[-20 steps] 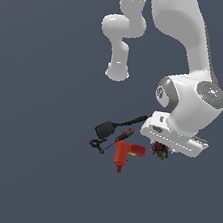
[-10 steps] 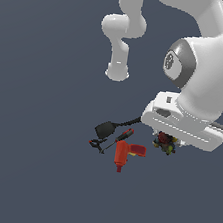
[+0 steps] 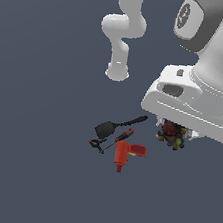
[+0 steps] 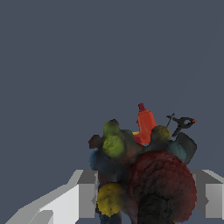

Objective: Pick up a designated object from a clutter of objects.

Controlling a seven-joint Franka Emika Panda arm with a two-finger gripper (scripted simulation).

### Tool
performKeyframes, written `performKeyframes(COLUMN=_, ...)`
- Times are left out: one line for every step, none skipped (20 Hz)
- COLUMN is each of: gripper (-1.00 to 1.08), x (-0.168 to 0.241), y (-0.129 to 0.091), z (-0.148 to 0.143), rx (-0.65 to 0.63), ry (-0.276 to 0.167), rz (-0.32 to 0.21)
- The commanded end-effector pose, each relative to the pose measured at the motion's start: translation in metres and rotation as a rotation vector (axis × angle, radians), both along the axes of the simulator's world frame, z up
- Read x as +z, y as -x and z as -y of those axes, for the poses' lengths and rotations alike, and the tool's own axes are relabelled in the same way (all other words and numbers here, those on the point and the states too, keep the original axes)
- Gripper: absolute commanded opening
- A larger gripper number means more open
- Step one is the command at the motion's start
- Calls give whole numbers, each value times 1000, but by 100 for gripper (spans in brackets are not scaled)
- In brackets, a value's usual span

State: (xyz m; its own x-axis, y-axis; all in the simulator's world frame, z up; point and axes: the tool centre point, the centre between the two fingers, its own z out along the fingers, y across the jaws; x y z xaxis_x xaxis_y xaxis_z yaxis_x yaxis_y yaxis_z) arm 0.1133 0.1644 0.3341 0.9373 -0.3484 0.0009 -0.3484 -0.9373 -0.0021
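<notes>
Plain slate-grey ground fills both views with no edge or corner in sight, so places can only be given against the things themselves. On the exterior view's right, the designated object (image 3: pixel 172 135), a dark lumpy knot with red, yellow and blue bits, hangs just under the white wrist of the arm (image 3: pixel 201 96), well apart from the rest of the clutter of objects (image 3: pixel 119 140) on the exterior view's left. In the wrist view the same lump (image 4: pixel 144 175) sits between the two pale fingers (image 4: pixel 85 194) of the tool (image 4: pixel 146 197), which appears clenched on it, both fingers seeming to touch its sides, though the contact itself is hidden by the lump. Behind it lie the red power drill (image 4: pixel 145 124), a small black tool (image 4: pixel 180 123) and the thin shaft of the red-handled screwdriver; the black spatula (image 3: pixel 116 127) shows only from outside. My judgement is that the grasp is made and the lift is in hand; whether the lump is clear of the ground I cannot tell. The next move calls for a straight rise with a firm, steady grip, since the knobbly surface could slip. The lump is roundish, with no clear long axis or pointing direction.
</notes>
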Motion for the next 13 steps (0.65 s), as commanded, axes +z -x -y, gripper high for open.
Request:
performKeyframes(gripper=-100, x=14, y=-4, z=3, rx=0, ry=1, rz=-1)
performKeyframes(gripper=-100, x=19, y=-5, z=5, rx=0, ry=1, rz=-1)
performKeyframes(gripper=-100, x=22, y=-6, z=5, rx=0, ry=1, rz=-1)
performKeyframes(gripper=-100, x=25, y=-8, z=6, rx=0, ry=1, rz=-1)
performKeyframes(gripper=-100, x=28, y=-8, z=7, rx=0, ry=1, rz=-1)
performKeyframes(gripper=-100, x=31, y=-9, z=8, rx=0, ry=1, rz=-1)
performKeyframes(gripper=-100, x=33, y=-10, z=8, rx=0, ry=1, rz=-1)
performKeyframes(gripper=-100, x=34, y=-11, z=8, rx=0, ry=2, rz=-1)
performKeyframes(gripper=-100, x=36, y=-11, z=9, rx=0, ry=2, rz=-1)
performKeyframes(gripper=-100, x=37, y=-12, z=9, rx=0, ry=2, rz=-1)
performKeyframes(gripper=-100, x=37, y=-12, z=9, rx=0, ry=2, rz=-1)
performKeyframes(gripper=-100, x=38, y=-12, z=9, rx=0, ry=2, rz=-1)
performKeyframes(gripper=-100, x=38, y=-12, z=9, rx=0, ry=2, rz=-1)
